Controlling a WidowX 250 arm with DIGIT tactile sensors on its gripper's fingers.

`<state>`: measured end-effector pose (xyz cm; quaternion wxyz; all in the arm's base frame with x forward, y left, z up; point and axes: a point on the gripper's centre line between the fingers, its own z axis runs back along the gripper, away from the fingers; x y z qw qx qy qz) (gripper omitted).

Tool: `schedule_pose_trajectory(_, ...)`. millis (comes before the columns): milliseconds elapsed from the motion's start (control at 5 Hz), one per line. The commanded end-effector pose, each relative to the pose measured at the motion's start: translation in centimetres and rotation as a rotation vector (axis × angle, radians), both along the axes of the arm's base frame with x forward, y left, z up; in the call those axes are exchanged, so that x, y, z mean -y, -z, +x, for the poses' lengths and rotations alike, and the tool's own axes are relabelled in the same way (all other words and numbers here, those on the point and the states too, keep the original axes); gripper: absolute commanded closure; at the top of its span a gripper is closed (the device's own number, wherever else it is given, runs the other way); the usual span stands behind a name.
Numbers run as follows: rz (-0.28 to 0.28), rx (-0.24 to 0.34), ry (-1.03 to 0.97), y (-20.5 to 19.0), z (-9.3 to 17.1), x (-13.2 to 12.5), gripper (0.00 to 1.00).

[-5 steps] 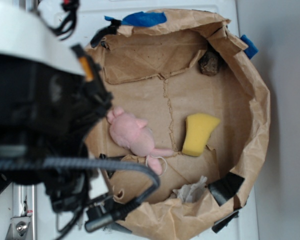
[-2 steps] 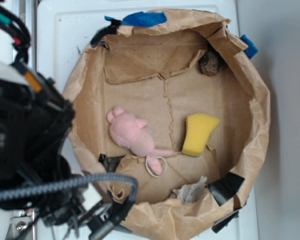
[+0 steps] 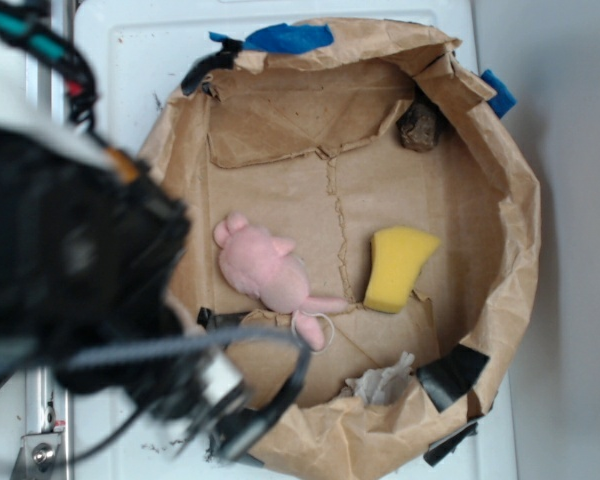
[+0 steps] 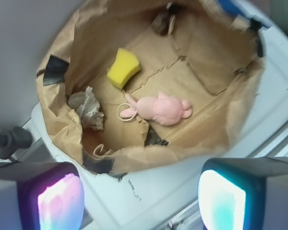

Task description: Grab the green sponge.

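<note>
Exterior view. My arm (image 3: 75,280) fills the left of the frame as a blurred black mass trailing cables; my gripper cannot be made out here. To its right stands a brown paper basin (image 3: 515,180) on a white surface (image 3: 130,70), patched with blue tape (image 3: 290,38) at its far rim and black tape (image 3: 450,372) at its near right rim. The green sponge (image 3: 395,268), in fact a yellow foam block, lies flat on the basin floor right of centre, untouched. The pink plush toy (image 3: 265,270) lies left of it, near but apart. A crumpled grey-white scrap (image 3: 382,383) sits against the near wall, and a dark brown lump (image 3: 420,127) rests at the far right corner.

Wrist view. My gripper (image 4: 141,199) hangs outside the basin's rim (image 4: 134,155), above the white surface; its two fingers (image 4: 60,199), lit pink and cyan, stand wide apart with nothing between them. The green sponge (image 4: 123,67) lies on the basin floor beyond the plush toy (image 4: 163,109), well away from my fingers. The scrap (image 4: 86,108) lies along the left wall.
</note>
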<state>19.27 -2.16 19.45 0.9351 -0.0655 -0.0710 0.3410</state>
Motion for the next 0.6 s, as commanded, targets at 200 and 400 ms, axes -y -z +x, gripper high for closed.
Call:
schedule_pose_trajectory(200, 0.061, 0.005, -0.063, 4.9, 7.9, -5.4, 0.00)
schedule_pose_trajectory(400, 0.066, 0.056, -0.102, 6.0, 8.7, -4.5, 0.00)
